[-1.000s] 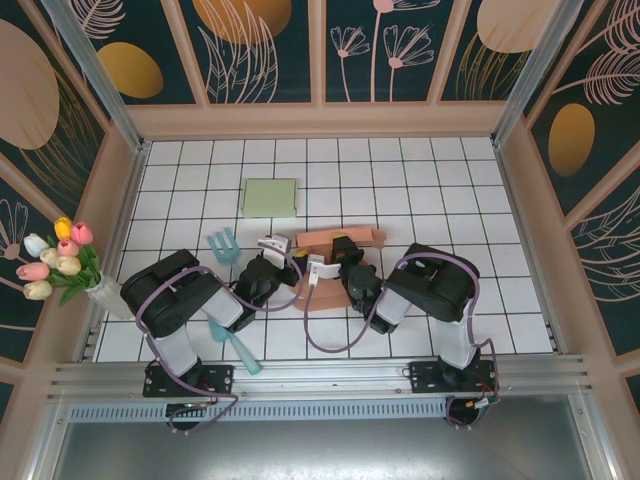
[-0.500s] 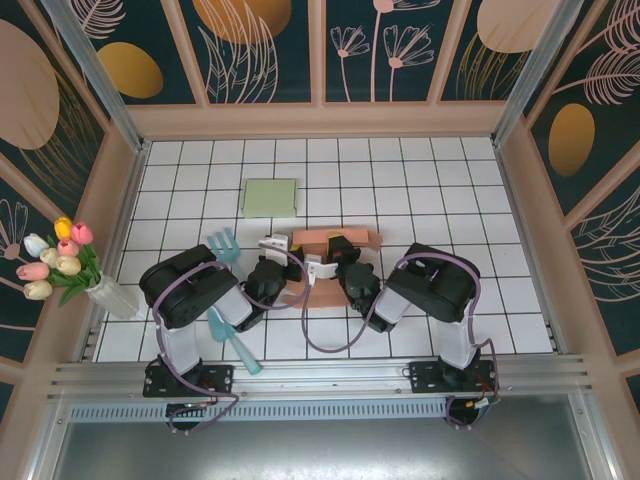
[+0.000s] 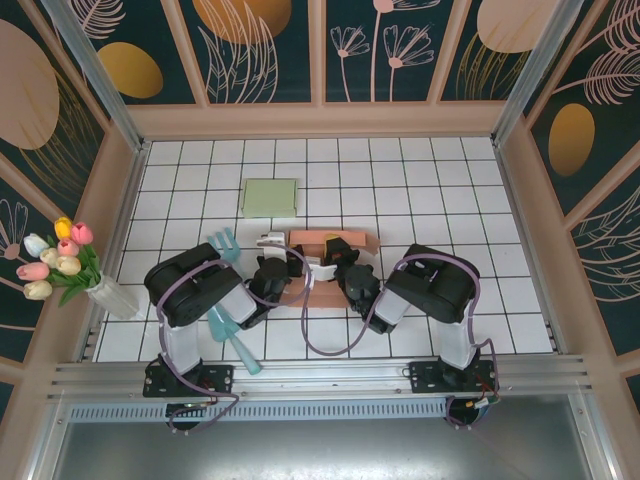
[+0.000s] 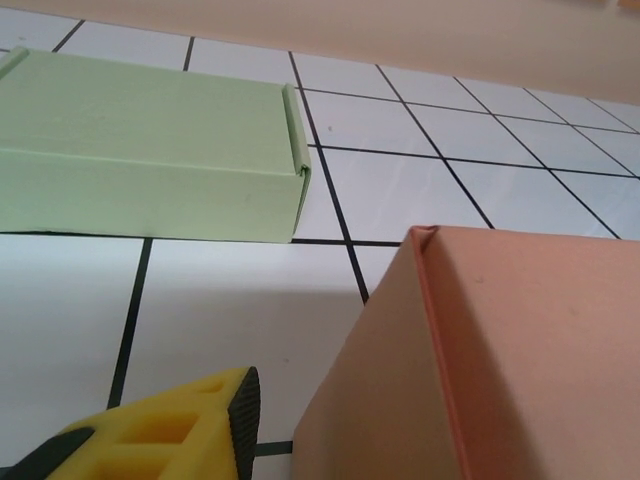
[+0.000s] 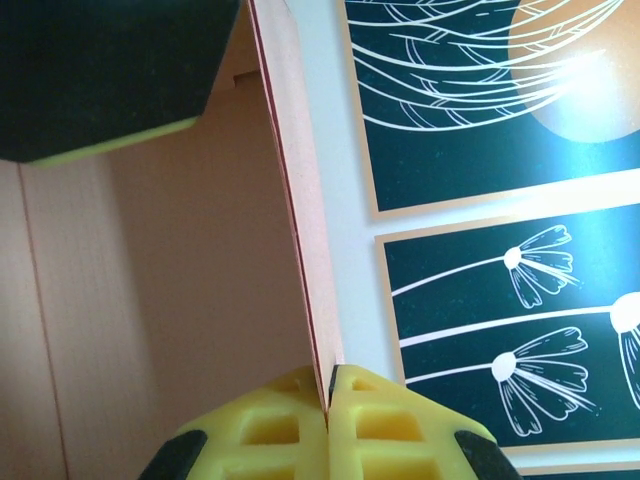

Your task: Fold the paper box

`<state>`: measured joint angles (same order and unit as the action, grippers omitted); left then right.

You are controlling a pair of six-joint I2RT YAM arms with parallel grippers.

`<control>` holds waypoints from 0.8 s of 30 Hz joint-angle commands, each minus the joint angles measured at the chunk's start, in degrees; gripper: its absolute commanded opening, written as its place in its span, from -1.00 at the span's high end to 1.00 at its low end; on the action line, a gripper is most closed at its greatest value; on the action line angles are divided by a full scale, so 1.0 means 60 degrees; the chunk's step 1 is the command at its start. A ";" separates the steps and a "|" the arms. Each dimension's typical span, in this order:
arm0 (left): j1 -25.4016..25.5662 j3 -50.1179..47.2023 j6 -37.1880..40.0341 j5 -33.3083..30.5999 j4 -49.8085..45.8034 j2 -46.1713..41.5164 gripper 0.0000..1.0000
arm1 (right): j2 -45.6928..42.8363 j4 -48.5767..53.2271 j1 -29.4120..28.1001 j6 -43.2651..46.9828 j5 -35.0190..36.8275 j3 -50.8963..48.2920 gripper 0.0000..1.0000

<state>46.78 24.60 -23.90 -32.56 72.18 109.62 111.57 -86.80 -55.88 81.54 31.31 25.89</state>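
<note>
No readable writing, numbers, labels or logos appeared anywhere. The pink paper box point(image 4: 520, 350) was plain card, the green box point(image 3: 270, 197) behind it was blank, and the wall panels point(image 3: 385, 50) beyond it carried only painted flowers.

White tiled table point(image 3: 450, 190). On it: pink paper box point(image 4: 500, 360) just right of my left fingers point(image 4: 170, 430); flat green box point(image 4: 150, 150) ahead of them, apart from the pink one. Teal fork point(image 3: 224, 245) to their left, flower vase point(image 3: 112, 297) further left at the table's edge.
</note>
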 commanded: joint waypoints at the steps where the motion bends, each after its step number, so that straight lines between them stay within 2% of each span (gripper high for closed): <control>1: -0.0503 0.0102 -0.0411 -0.1455 -0.0678 0.0460 0.17 | 0.0262 0.1451 -0.0033 -0.0655 0.0050 -0.0658 1.00; 4: -0.0503 0.0175 -0.0477 -0.1648 -0.0816 0.0496 0.25 | 0.0258 0.1393 -0.0018 -0.0655 0.0055 -0.0710 1.00; 8: -0.0503 0.0267 -0.0799 -0.2345 -0.1472 0.0363 0.59 | 0.0187 0.1393 0.0011 -0.0684 0.0104 -0.0759 1.00; 13: -0.0503 0.0305 -0.1578 -0.3586 -0.2578 0.0201 0.74 | 0.0195 0.1396 0.0069 -0.0701 0.0296 -0.0752 1.00; 15: -0.0507 0.0360 -0.1810 -0.3983 -0.2981 0.0167 0.74 | 0.0192 0.1390 0.0084 -0.0726 0.0347 -0.0755 1.00; 18: -0.0503 0.0304 -0.1611 -0.3867 -0.2834 0.0180 0.57 | 0.0160 0.1415 0.0099 -0.0771 0.0374 -0.0759 1.00; 23: -0.0505 0.0321 -0.1015 -0.2957 -0.2114 0.0475 -0.06 | 0.0102 0.1511 0.0114 -0.0951 0.0363 -0.0726 1.00; 24: -0.0506 0.0389 -0.0996 -0.2839 -0.2115 0.0577 -0.09 | 0.0098 0.1518 0.0112 -0.0981 0.0357 -0.0725 1.00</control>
<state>47.77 27.86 -29.21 -40.82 64.58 110.28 111.26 -87.05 -55.90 79.66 30.06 25.39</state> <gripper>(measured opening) 0.533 0.049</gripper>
